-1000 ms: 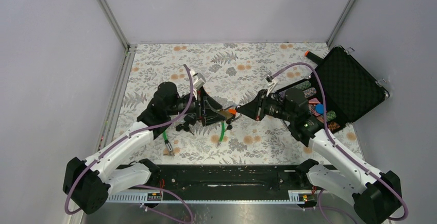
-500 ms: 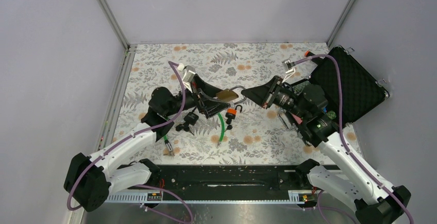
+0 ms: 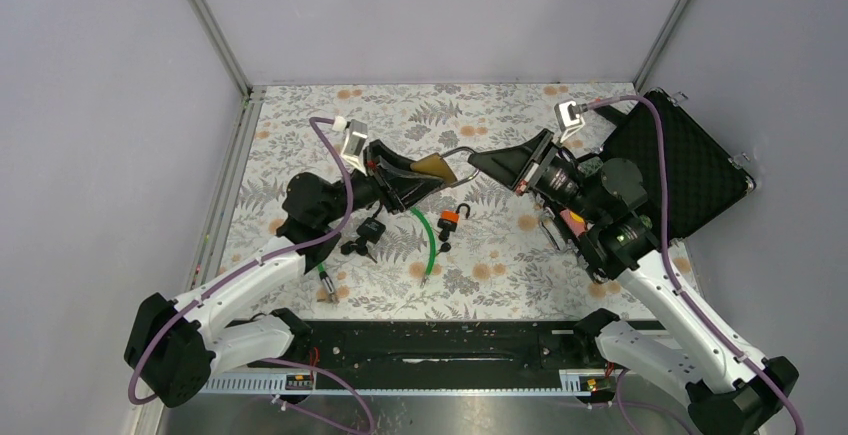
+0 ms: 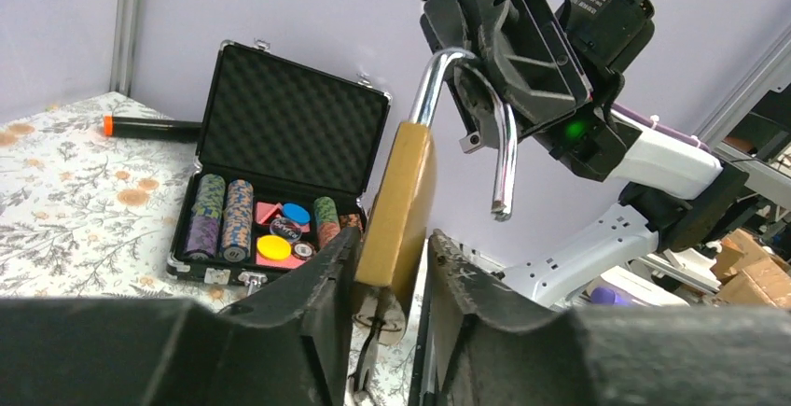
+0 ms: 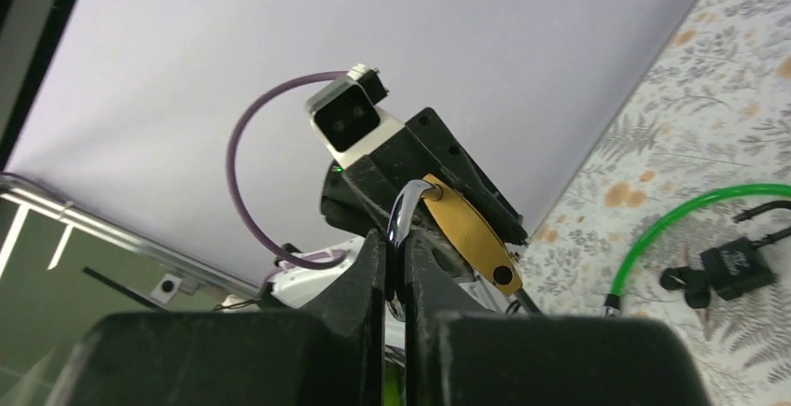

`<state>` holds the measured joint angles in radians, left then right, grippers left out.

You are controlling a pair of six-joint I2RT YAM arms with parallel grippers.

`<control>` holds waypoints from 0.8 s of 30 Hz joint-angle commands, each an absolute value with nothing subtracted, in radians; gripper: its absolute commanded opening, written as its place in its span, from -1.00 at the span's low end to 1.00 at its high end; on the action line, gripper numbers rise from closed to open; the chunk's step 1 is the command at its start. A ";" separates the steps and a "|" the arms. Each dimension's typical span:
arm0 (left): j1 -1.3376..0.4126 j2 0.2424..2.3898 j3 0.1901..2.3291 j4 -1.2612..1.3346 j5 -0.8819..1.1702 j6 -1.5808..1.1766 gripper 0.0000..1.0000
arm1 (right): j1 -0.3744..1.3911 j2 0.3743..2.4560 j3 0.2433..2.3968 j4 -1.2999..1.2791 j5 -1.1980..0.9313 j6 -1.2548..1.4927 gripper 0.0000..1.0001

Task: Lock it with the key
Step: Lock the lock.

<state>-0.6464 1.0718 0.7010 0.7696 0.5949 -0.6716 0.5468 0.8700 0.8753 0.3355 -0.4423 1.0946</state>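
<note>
A brass padlock (image 3: 432,165) with an open steel shackle (image 4: 466,61) hangs in the air between the two arms. My left gripper (image 4: 394,238) is shut on the lower part of its brass body (image 4: 401,191), one finger on each flat side. My right gripper (image 5: 398,238) is shut on the shackle (image 5: 403,210), coming from the right in the top view (image 3: 478,160). A round key head (image 4: 392,317) shows just under the padlock's bottom, apparently in its keyhole. The shackle's free end (image 4: 502,205) hangs clear of the body.
An open black case (image 3: 670,165) of poker chips lies at the right, a black marker (image 3: 608,107) behind it. On the floral mat below lie a green cable (image 3: 430,240), a small orange padlock (image 3: 452,217) and a bunch of black keys (image 3: 360,240).
Both arms have raised the padlock. My left gripper has closed on the brass body. The right stayed shut on the shackle.
</note>
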 commanded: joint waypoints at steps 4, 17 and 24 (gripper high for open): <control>-0.653 1.042 0.744 0.893 0.552 -0.672 -0.23 | 0.546 0.874 0.963 0.581 -0.458 1.250 -1.00; -0.653 1.086 0.751 1.003 0.580 -0.760 -0.30 | 0.546 0.886 0.973 0.587 -0.476 1.302 -1.00; -0.652 1.101 0.769 1.037 0.579 -0.796 -0.74 | 0.546 0.889 0.962 0.562 -0.494 1.304 -1.00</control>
